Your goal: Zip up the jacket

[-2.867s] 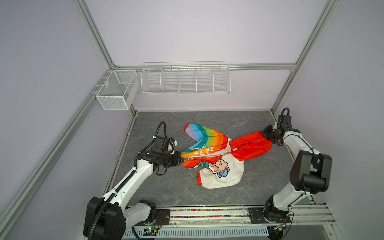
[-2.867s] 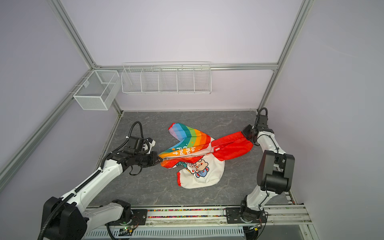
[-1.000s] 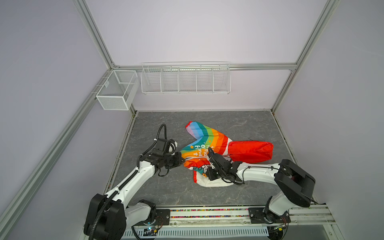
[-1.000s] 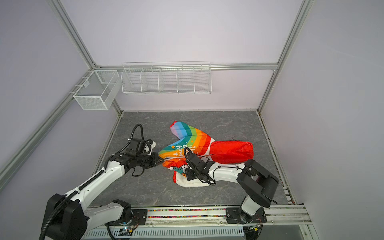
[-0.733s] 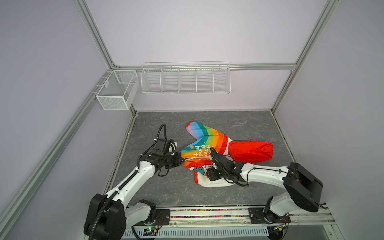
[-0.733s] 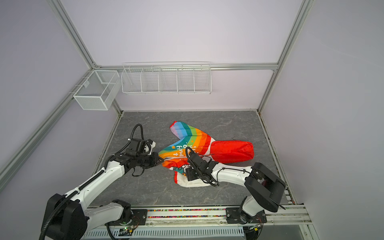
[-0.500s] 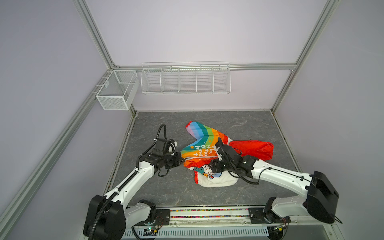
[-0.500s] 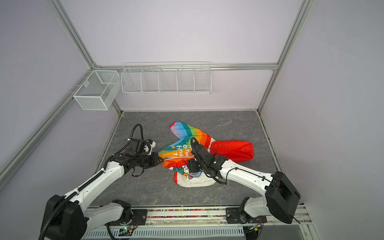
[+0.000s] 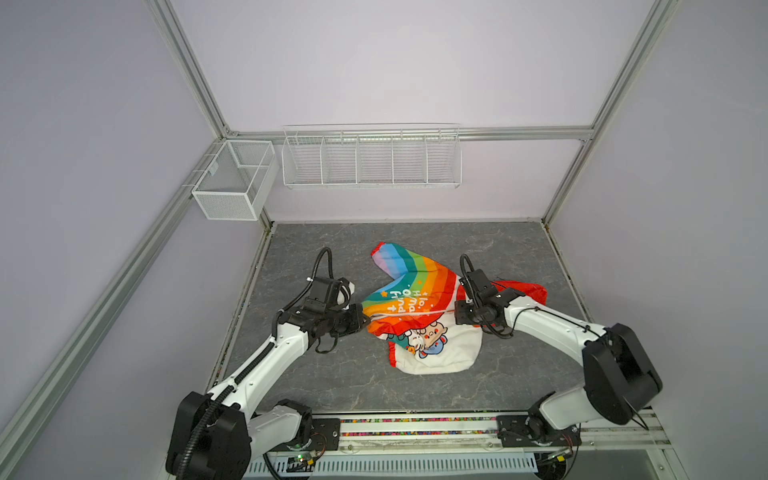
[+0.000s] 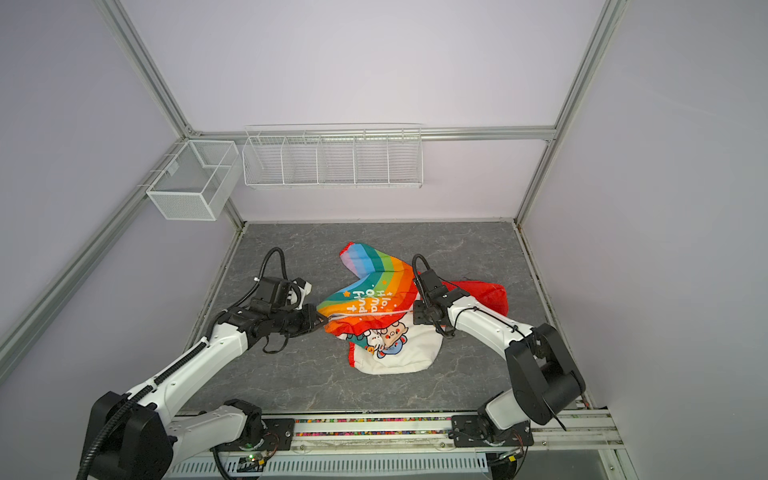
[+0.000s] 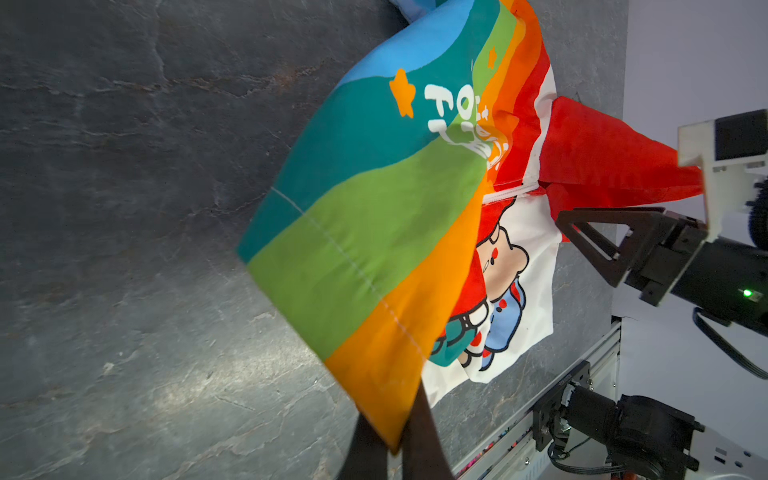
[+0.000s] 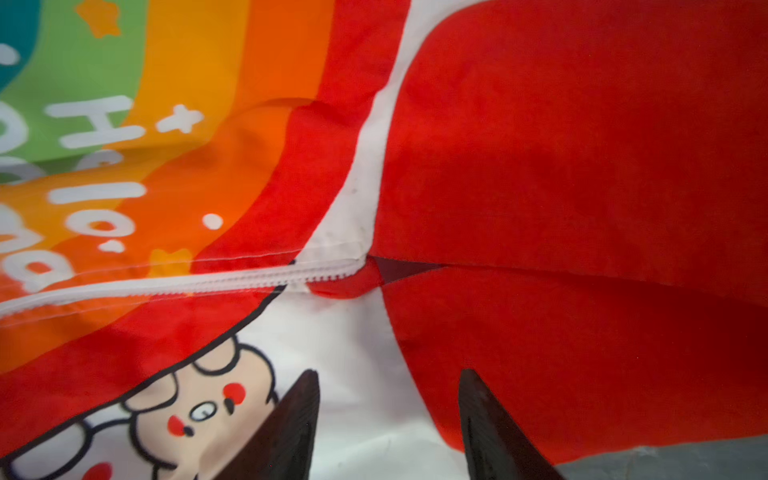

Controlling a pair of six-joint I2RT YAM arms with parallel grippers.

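The jacket (image 9: 411,297) (image 10: 368,301) lies crumpled mid-table: rainbow half on top, white cartoon half (image 9: 436,353) toward the front, red hood (image 9: 523,291) to the right. My left gripper (image 9: 365,322) (image 11: 392,440) is shut on the orange hem corner, holding it taut. The white zipper (image 12: 208,280) runs from there to the hood seam, and no slider shows. My right gripper (image 9: 457,309) (image 12: 386,374) hovers open over the white fabric beside the hood (image 12: 582,166), holding nothing. Its black fingers (image 11: 582,232) also show in the left wrist view.
A long wire rack (image 9: 370,156) hangs on the back wall and a small mesh basket (image 9: 232,183) on the left wall. A metal rail (image 9: 415,428) carrying both arm bases runs along the front edge. Frame posts and walls close in the grey mat (image 9: 498,249).
The right arm swung from the jacket's lower middle back and to the right, up to the hood seam, jaws apart. The left gripper kept its hold and place.
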